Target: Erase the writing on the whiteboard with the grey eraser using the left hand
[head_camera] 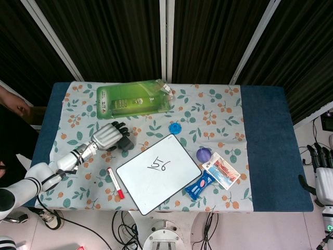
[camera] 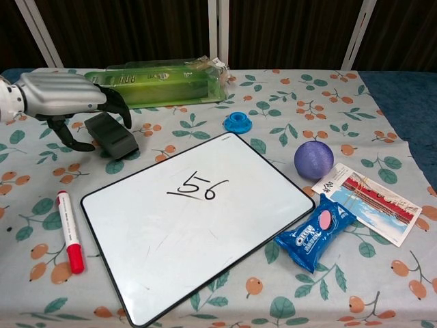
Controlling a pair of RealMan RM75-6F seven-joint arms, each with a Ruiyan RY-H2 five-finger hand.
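The whiteboard (head_camera: 158,173) lies tilted at the table's front middle, with "156" (camera: 198,188) written in black on its upper half. Just off its upper-left corner sits the dark grey eraser (camera: 116,140). My left hand (camera: 65,96) hovers over the eraser's left end. Its fingers (camera: 119,109) curl down past the far side and the thumb (camera: 68,142) hangs on the near left, apart from the eraser. I see no firm grip. My right hand (head_camera: 323,179) hangs off the table at the far right edge, fingers straight and holding nothing.
A red marker (camera: 69,232) lies left of the board. A green package (head_camera: 134,99) is at the back, a blue cap (head_camera: 175,127) above the board. A purple ball (camera: 313,159), an Oreo packet (camera: 315,231) and a printed card (camera: 369,201) sit to the right. A person's arm (head_camera: 13,99) shows at the far left.
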